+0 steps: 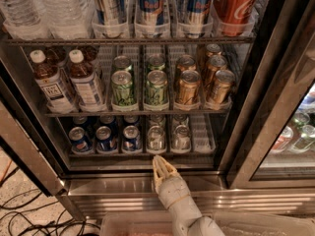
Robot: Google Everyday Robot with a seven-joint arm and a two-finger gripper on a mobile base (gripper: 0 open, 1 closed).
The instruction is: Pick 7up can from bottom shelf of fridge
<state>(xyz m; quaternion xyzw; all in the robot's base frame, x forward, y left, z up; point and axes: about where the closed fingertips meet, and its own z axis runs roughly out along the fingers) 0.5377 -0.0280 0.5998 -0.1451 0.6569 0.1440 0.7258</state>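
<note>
Two pale silvery-green 7up cans stand at the front of the bottom shelf point(203, 132), one in the middle point(156, 138) and one to its right point(181, 137), with more behind them. My gripper point(159, 160) is at the fridge's point(147, 185) steel sill, just below and in front of the middle 7up can, not touching it. Its fingers are drawn together and hold nothing. My pale arm rises from the bottom edge of the view.
Three dark blue cans point(106, 138) stand left of the 7up cans. The rack above holds tea bottles point(51, 82), lime-green cans point(156, 88) and gold cans point(188, 87). A dark door edge point(256, 97) stands to the right. Cables point(29, 215) lie on the floor at left.
</note>
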